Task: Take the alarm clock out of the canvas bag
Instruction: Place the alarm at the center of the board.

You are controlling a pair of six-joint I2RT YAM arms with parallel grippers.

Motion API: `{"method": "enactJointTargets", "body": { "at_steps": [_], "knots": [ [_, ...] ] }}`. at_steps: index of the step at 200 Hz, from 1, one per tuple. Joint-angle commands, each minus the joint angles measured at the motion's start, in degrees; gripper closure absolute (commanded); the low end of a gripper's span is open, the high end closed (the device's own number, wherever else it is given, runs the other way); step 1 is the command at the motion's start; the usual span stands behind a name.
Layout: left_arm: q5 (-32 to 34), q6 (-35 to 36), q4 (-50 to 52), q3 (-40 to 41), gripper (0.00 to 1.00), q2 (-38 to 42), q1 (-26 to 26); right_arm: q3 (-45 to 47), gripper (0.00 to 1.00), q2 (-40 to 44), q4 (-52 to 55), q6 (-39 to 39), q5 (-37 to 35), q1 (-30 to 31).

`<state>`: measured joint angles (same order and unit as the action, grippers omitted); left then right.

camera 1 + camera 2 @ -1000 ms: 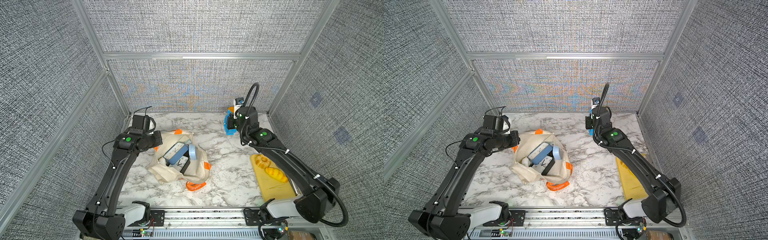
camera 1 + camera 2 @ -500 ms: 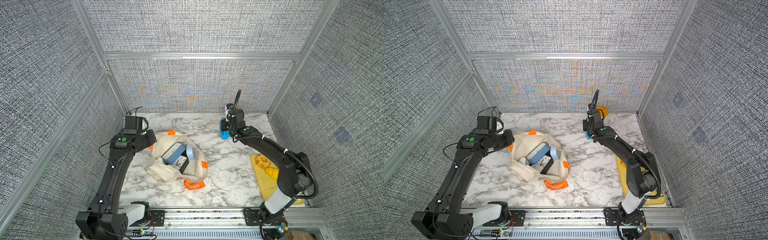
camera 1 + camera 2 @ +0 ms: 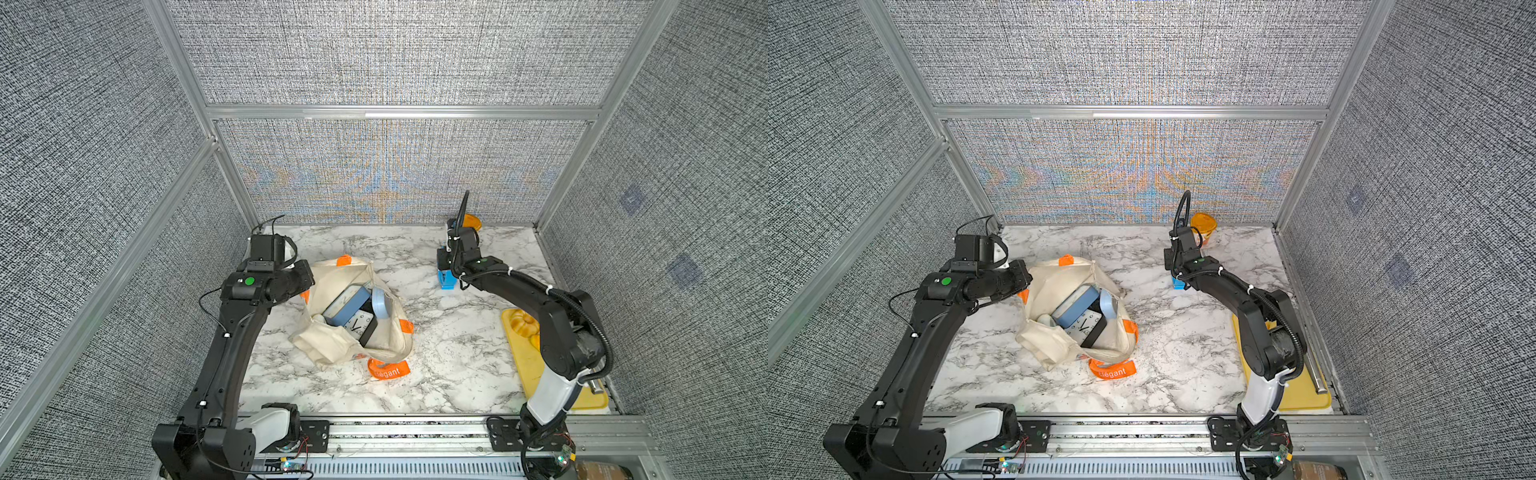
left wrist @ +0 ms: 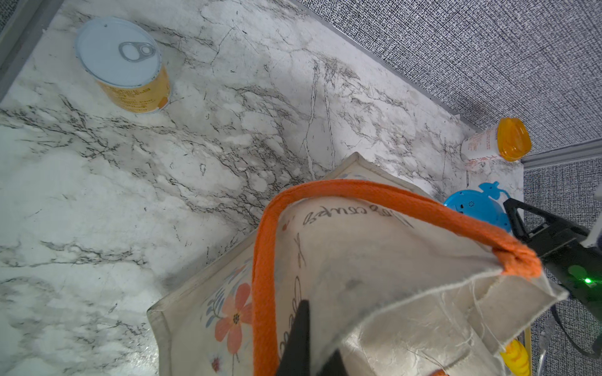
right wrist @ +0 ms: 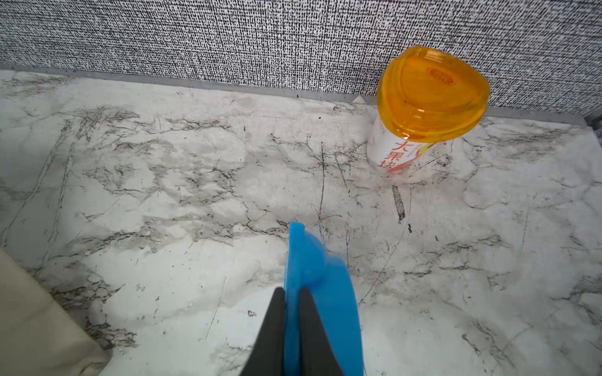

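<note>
The cream canvas bag (image 3: 328, 349) (image 3: 1050, 349) with orange handles (image 4: 358, 192) lies open mid-table. My left gripper (image 3: 305, 286) (image 4: 319, 328) is shut on its canvas rim beside a handle, one finger (image 4: 301, 325) outside the fabric. The blue alarm clock (image 3: 447, 281) (image 3: 1178, 284) (image 5: 325, 280) is outside the bag at the back right, low over the marble. My right gripper (image 5: 292, 302) is shut on the clock's thin edge. Whether the clock touches the table I cannot tell.
Inside the bag are a light-blue box (image 3: 347, 305) and a black-framed clock face (image 3: 359, 326). An orange-lidded cup (image 3: 1203, 226) (image 5: 430, 94) stands by the back wall near the right gripper. A yellow can (image 4: 123, 65) stands at back left. A yellow tray (image 3: 1304, 399) holds pastries on the right.
My right gripper has come down toward the table with the blue alarm clock. The left gripper, still holding the bag's rim, shifted slightly left and the bag moved with it.
</note>
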<state>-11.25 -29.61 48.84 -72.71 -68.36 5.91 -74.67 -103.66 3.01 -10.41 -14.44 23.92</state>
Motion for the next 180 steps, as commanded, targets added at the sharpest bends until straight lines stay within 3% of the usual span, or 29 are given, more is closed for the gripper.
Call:
{"method": "enactJointTargets", "body": {
  "at_steps": [1, 39, 84, 146, 180],
  "knots": [
    [-2.48, -0.15, -2.35, 0.15, 1.00, 0.41, -0.08, 1.08, 0.93, 0.01, -4.69, -0.66, -1.11, -0.02],
    [-10.04, 0.80, -5.49, 1.07, 1.00, 0.17, -0.11, 2.20, 0.87, -0.63, -5.57, 0.07, -0.72, -0.02],
    [-10.18, 0.86, -5.42, 0.31, 1.00, -0.44, -0.07, 2.75, 0.75, -0.32, -5.25, 0.18, -0.55, 0.03],
    [-11.76, 1.62, -4.81, -0.43, 1.00, -0.47, -0.03, -0.24, 0.41, 4.58, -0.65, 0.13, -0.81, 0.49],
    [-11.73, 3.98, -5.29, 3.17, 1.00, 2.14, 1.72, -5.89, 0.35, 13.21, 8.74, -6.58, 1.60, 3.01]
  ]
}}
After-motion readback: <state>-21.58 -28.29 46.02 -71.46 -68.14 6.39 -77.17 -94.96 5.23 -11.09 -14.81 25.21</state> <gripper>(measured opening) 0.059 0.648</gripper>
